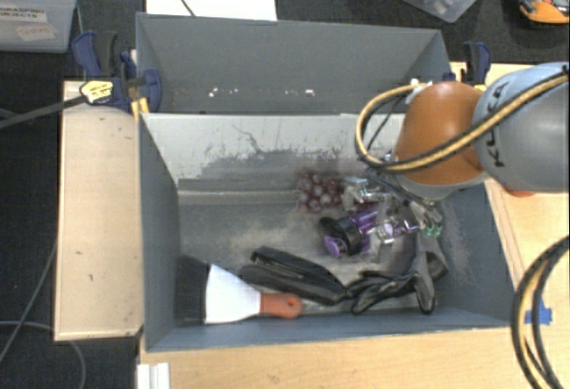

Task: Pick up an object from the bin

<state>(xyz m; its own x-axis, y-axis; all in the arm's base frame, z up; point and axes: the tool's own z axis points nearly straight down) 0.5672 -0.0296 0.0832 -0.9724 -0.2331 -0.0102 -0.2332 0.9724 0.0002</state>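
Note:
My gripper (398,220) hangs below the orange wrist cover, low in the right half of the bin. Its metal body sits right against a purple and black bottle-like thing (347,232) that lies on the bin floor just to its left. A small bunch of dull purple grapes (319,190) rests behind that, near the back wall. Whether the purple thing is gripped is hidden by the gripper's body.
Along the front wall lie a black tong-like tool (294,273), a brush with a black head, white sleeve and orange handle (233,296), and a tangle of black and grey pieces (405,283). The arm and its cables cover the bin's right side.

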